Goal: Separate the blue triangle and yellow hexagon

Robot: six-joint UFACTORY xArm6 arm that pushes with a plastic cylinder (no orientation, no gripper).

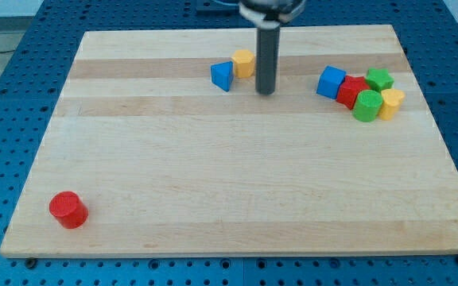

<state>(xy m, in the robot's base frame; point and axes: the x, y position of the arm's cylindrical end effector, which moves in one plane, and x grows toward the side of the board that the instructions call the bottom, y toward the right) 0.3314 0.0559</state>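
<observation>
The blue triangle (223, 75) lies near the view's top centre of the wooden board (213, 175). The yellow hexagon (244, 63) sits just up and to the right of it, touching or nearly touching. My rod comes down from the view's top, and my tip (265, 91) rests on the board just right of both blocks, a small gap away from the yellow hexagon.
A cluster sits at the view's upper right: a blue cube (331, 82), a red block (351, 91), a green cylinder (366, 105), a green block (379, 79) and a yellow block (391, 102). A red cylinder (68, 210) stands alone at the view's bottom left.
</observation>
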